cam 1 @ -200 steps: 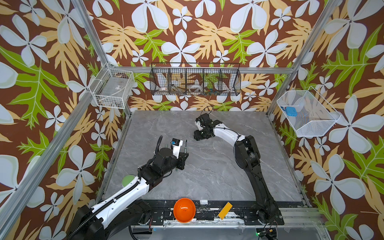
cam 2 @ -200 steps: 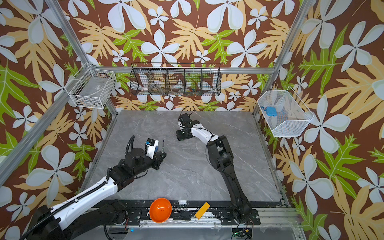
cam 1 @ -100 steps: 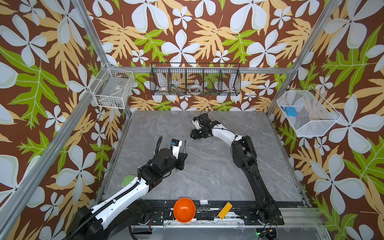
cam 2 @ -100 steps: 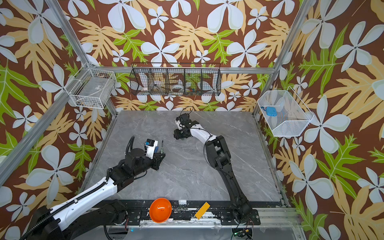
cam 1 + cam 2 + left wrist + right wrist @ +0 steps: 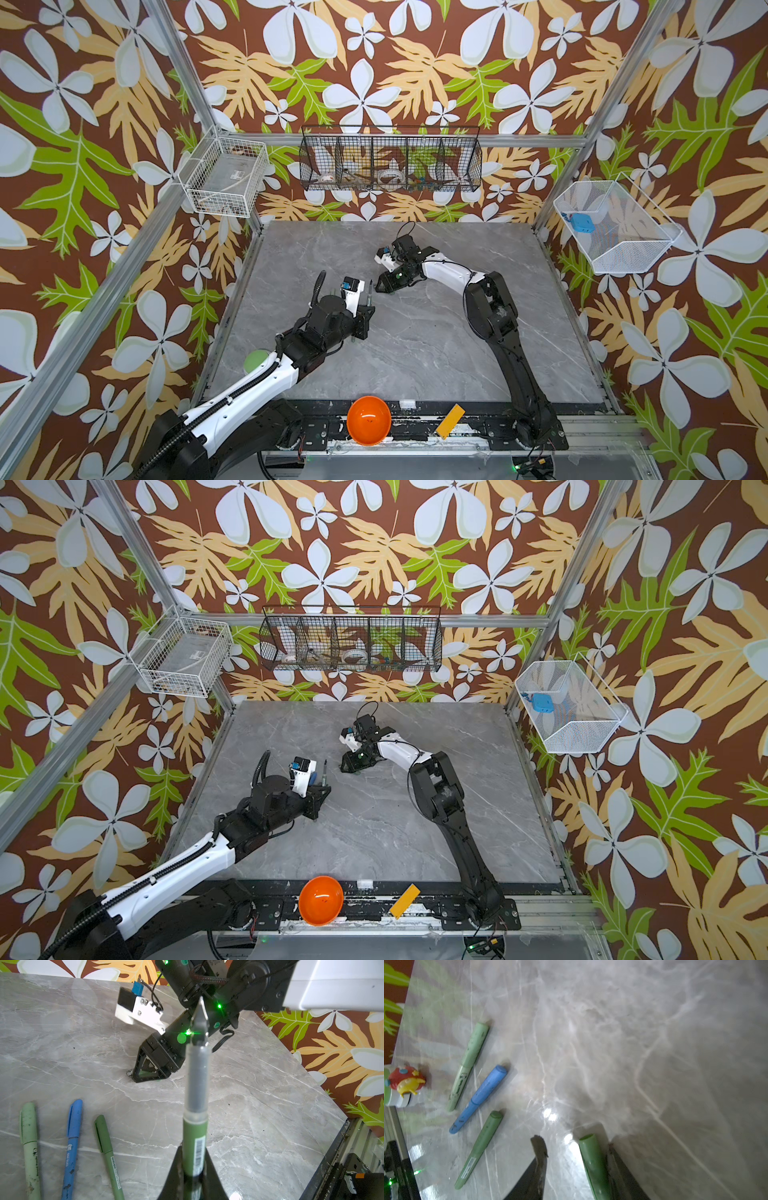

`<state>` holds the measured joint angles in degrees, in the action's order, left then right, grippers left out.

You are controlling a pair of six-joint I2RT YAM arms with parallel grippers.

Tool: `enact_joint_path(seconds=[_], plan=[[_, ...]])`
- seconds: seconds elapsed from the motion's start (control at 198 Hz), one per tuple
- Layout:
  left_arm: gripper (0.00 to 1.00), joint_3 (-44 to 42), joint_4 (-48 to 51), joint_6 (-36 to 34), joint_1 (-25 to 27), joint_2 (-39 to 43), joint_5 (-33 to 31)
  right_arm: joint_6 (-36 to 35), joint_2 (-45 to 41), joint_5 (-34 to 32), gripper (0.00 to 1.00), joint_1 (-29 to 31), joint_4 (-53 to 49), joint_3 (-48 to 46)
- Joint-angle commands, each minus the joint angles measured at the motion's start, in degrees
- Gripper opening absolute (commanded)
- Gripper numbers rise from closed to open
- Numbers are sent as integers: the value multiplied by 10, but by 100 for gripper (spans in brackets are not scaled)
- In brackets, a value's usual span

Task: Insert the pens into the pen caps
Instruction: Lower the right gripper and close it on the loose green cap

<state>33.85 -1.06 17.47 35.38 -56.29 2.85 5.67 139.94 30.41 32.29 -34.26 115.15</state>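
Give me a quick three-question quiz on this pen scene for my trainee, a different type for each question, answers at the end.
1. True or false: the left hand is shut on an uncapped pen.
2. Which colour is the pen lying between the pale green pen and the dark green capped pen? A red, B blue, C black.
3. Fill in: the loose cap sits between the parted fingers of the ___ hand.

Key
1. True.
2. B, the blue pen.
3. Right: it is the right hand.
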Motion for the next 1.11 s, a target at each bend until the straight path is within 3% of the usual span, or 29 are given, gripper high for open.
enact_joint_path(seconds=[0.0,0.273,0.435,0.617,0.844,1.001,1.107], plan=[[0,4,-4,-7,0,1,-5,-40,4,3,47,6,-44,1],[0,2,-4,-6,0,5,-6,-37,32,-1,53,26,-34,45],[0,3,-1,-6,0,5,-8,-49,59,-2,52,34,-82,95],[0,-1,-1,-4,0,12,-11,-83,21,38,51,39,-83,23],[0,1,1,-6,0,11,-13,-97,-17,22,49,38,-127,-30],[0,0,0,-6,0,9,-21,-58,-92,25,49,38,-84,-77],[0,-7,-5,-5,0,14,-28,-1,-130,-45,49,38,-76,-79]])
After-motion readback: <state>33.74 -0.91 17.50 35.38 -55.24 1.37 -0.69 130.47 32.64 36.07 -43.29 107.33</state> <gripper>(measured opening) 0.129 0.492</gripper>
